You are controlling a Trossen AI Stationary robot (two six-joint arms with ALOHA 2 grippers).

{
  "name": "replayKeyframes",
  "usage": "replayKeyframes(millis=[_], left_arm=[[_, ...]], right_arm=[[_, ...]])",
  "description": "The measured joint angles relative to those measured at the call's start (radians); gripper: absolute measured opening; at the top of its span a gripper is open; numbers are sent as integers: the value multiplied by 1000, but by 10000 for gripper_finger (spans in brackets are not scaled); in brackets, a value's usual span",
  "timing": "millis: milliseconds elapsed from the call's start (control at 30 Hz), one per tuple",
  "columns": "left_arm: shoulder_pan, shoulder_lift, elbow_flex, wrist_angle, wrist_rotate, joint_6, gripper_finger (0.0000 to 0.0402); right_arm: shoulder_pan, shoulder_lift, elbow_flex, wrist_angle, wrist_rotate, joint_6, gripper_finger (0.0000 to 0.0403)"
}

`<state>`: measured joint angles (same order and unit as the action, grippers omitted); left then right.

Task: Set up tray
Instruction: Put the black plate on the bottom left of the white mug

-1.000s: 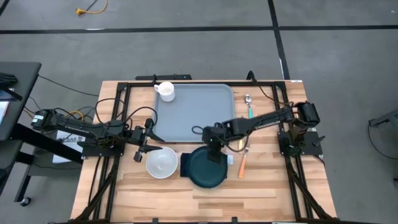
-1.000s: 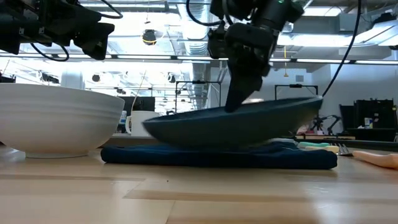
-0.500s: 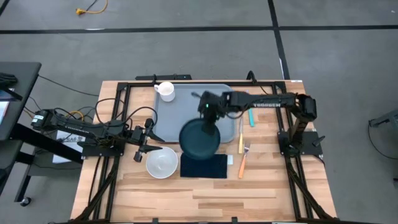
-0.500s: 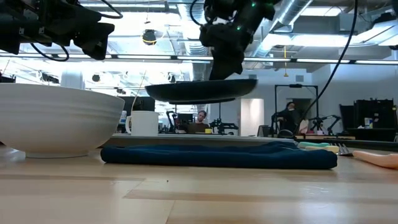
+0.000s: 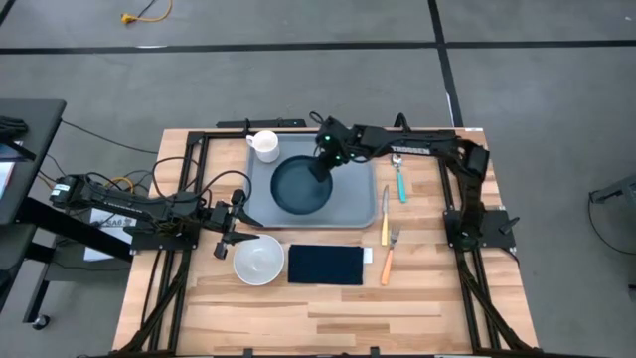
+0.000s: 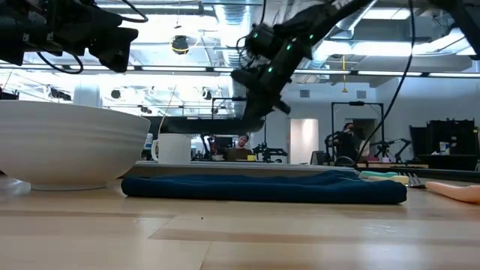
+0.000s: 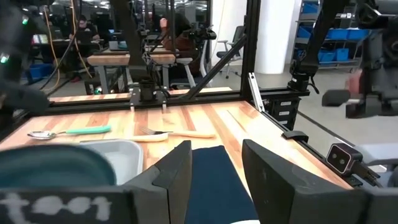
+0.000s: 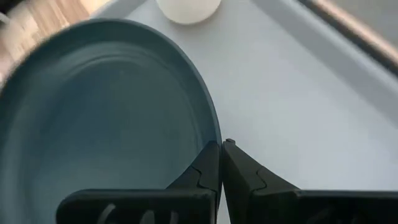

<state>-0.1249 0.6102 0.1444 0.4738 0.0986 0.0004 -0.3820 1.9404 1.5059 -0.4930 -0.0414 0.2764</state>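
A: Plate (image 5: pixel 301 185) is seen from above over the tray (image 5: pixel 358 204), its rim clamped by the right gripper (image 5: pixel 322 167); the left gripper (image 5: pixel 241 221) waits beside the bowl (image 5: pixel 258 260), fingers apart.

B: Level view: is it set down?

A: That cannot be told. In the right wrist view, the fingers (image 8: pixel 208 171) are closed on the rim; bare tray lies beyond.

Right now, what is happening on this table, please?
The right gripper is shut on the rim of a dark plate and holds it over the grey-blue tray, where a white mug stands in a corner. The left gripper waits open beside a white bowl. A navy napkin, a knife, a fork and a spoon lie on the wooden table, outside the tray.
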Motion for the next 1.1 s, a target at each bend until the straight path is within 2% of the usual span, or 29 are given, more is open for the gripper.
replayKeyframes(millis=[633,1100], left_arm=[[0,0,0,-13,-5,1,132],[0,0,0,-13,-5,7,132]], right_arm=[[-19,220,185,-3,-74,31,1],[-39,227,189,29,-61,48,0]])
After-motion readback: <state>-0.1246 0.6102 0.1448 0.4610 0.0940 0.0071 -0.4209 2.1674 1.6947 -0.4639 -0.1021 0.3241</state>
